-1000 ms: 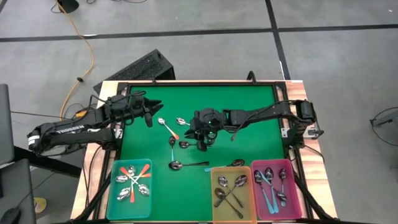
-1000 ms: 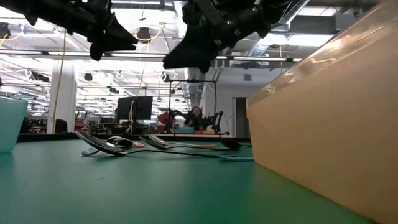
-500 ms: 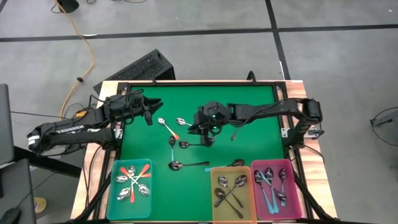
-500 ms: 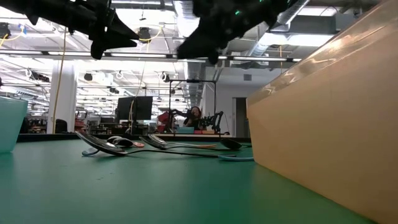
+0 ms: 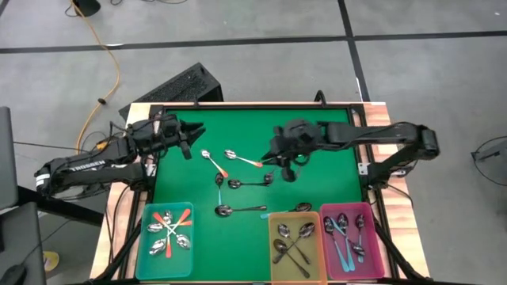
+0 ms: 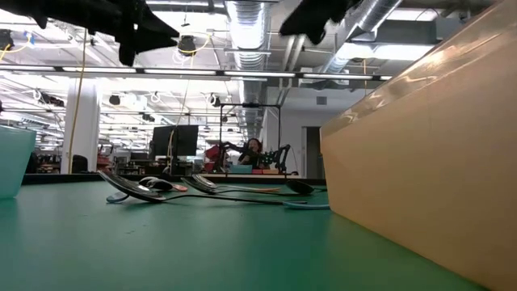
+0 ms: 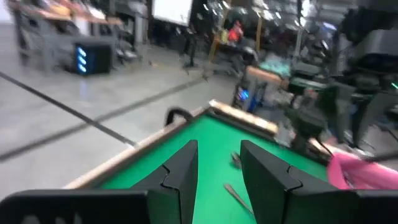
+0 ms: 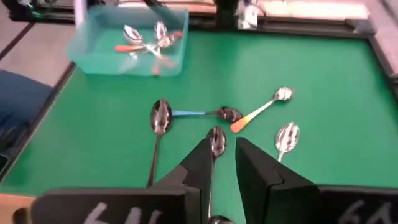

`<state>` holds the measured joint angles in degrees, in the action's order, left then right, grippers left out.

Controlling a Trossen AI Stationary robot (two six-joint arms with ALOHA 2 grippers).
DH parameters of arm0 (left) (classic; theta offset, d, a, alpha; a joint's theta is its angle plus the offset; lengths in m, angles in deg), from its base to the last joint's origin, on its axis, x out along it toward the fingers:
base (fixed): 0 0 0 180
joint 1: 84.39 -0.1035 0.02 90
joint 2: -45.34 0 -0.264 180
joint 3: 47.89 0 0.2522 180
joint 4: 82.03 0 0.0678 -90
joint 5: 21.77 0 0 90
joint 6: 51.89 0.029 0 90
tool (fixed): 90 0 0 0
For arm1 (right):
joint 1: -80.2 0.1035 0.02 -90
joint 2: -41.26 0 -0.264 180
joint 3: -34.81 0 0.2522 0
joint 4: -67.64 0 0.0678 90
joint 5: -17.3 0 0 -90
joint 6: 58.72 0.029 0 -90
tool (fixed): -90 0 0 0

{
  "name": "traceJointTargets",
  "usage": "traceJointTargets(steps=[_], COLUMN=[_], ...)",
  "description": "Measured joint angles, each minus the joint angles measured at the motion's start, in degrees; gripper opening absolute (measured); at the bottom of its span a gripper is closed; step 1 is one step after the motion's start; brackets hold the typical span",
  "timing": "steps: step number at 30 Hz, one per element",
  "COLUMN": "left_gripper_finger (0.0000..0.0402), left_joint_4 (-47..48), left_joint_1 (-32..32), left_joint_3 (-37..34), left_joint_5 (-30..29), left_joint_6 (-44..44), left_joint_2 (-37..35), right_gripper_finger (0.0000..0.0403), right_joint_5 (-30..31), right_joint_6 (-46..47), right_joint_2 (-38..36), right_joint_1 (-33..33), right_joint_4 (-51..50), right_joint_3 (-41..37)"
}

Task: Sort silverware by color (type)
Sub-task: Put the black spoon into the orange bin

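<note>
The right gripper [image 8: 219,163] hung over the loose spoons [image 8: 214,139], fingers a little apart, holding nothing. Only the top picture showed all three bins: teal bin [image 5: 146,248], yellow bin [image 5: 274,249], pink bin [image 5: 376,247]. The left gripper [image 5: 190,134] waited farther back, slightly apart, empty.

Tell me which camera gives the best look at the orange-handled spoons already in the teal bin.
The high view: it looks straight down into the teal bin, so the orange-handled spoons lie in full sight. The right wrist view shows the same spoons farther off and blurred. The low view catches only the bin's wall; the left wrist view shows neither.
</note>
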<state>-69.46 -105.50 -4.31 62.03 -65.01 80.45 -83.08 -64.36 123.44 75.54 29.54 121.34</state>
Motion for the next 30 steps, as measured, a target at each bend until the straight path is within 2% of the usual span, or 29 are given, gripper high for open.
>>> traceJointTargets(steps=[5, 10, 12, 17, 24, 30], left_gripper_finger=[0.0105, 0.0105, 0.0105, 0.0105, 0.0105, 0.0105], left_joint_4=[1.2, 2.1, 2.5, 2.8, 3.2, 3.8], left_joint_1=[-0.3, 0.7, 1.2, 2.5, 4.1, 4.1], left_joint_3=[0.0, 0.0, 0.0, 0.0, 0.0, 0.0], left_joint_5=[-0.5, 6.9, 10.0, 12.7, 13.2, 13.0], left_joint_6=[1.1, 3.6, 5.4, 6.4, 6.0, 6.5], left_joint_2=[-1.3, -1.4, -1.4, -1.4, -1.4, -1.4], right_gripper_finger=[0.0083, 0.0083, 0.0083, 0.0083, 0.0083, 0.0083], right_joint_5=[0.8, 1.7, 1.7, 3.3, 9.2, 10.5], right_joint_6=[0.9, 7.7, 11.5, 17.6, 17.5, 16.7], right_joint_2=[-5.1, -5.7, -5.4, -3.0, 1.7, 7.1], right_joint_1=[-0.4, 1.4, 2.8, 6.6, 9.7, 9.9], right_joint_4=[-6.9, -14.4, -14.4, -10.3, -8.0, -6.2], right_joint_3=[-0.1, -1.7, -4.5, -9.5, -9.4, -9.5])
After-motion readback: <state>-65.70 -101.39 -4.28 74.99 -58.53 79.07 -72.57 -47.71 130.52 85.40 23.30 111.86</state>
